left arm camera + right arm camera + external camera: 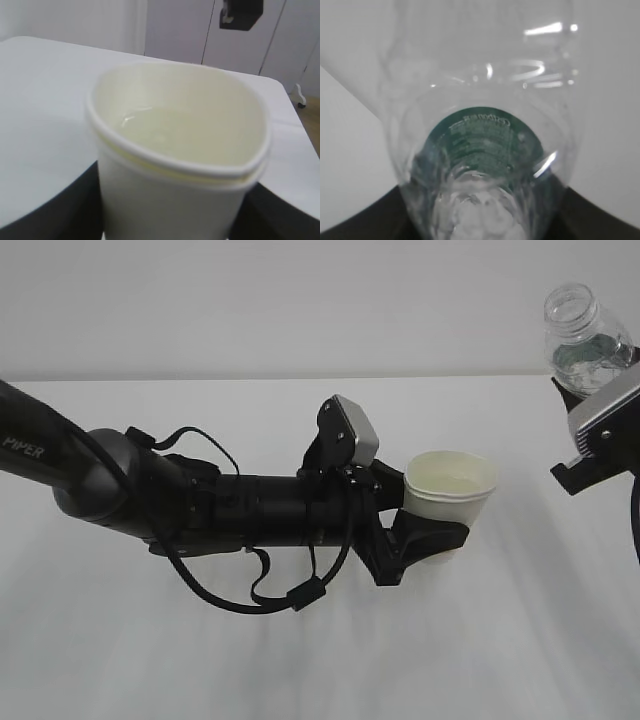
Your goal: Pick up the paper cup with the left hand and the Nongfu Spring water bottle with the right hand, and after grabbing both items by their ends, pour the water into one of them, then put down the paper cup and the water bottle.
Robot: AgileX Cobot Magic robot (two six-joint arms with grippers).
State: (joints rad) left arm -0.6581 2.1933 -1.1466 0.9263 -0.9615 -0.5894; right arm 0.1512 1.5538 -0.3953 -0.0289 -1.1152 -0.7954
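We see the left hand (pixel 425 530) clamped on the paper cup (pixel 452 488), raised over the table (pixel 300 660), with the water (pixel 175 132) pooled inside it; the right hand (pixel 600 425) grips the uncapped Nongfu Spring water bottle (pixel 583 335) upright at far right

I read this as a lab or test room — bare white table (pixel 300 660), blank wall (pixel 250 300), white cabinet doors (pixel 240 40) behind.
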